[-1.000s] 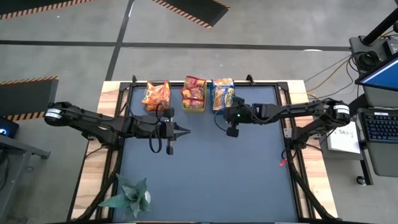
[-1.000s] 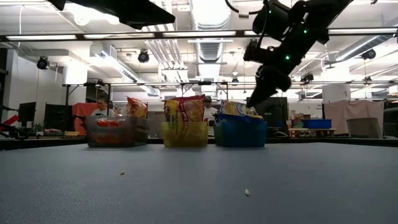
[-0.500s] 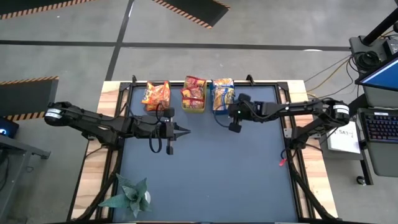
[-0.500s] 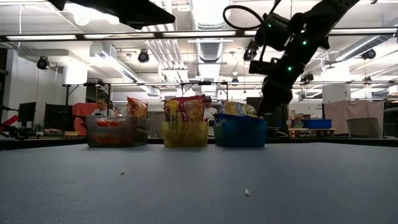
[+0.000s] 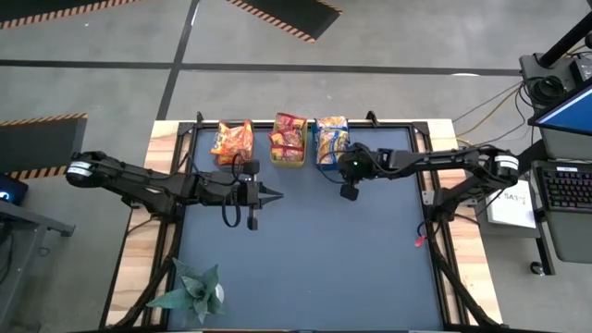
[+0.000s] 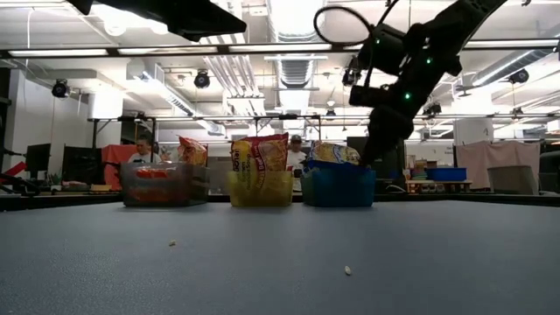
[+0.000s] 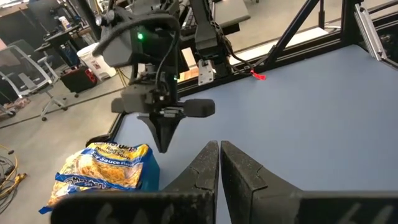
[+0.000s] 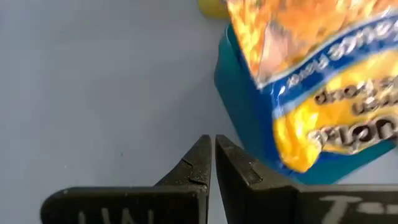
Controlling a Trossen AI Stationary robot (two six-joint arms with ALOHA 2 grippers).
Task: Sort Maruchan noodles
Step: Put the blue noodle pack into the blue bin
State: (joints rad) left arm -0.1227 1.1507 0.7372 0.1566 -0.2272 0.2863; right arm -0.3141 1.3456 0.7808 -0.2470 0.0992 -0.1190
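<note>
The Maruchan noodles stand upright in three bins at the table's far edge. Orange packets [image 5: 231,141] fill the grey bin [image 6: 157,185], red ones [image 5: 289,139] the yellow bin [image 6: 260,188], and blue-and-yellow ones [image 8: 323,87] the blue bin [image 6: 338,187]. My right gripper [image 8: 212,146] is shut and empty. It points down over the bare table just on the near side of the blue bin [image 5: 347,190]. My left gripper [image 5: 277,194] is shut and empty, hovering level over the table's middle, near the yellow bin.
A green leafy plant [image 5: 190,291] sits at the table's near-left corner. Two small crumbs [image 6: 347,270] lie on the blue mat. The mat's middle and near half hold nothing else. People sit in the room beyond the bins.
My right gripper has tipped slightly but still slants downward, and is still moving close beside the blue bin. It has stayed shut. The left arm has kept still.
</note>
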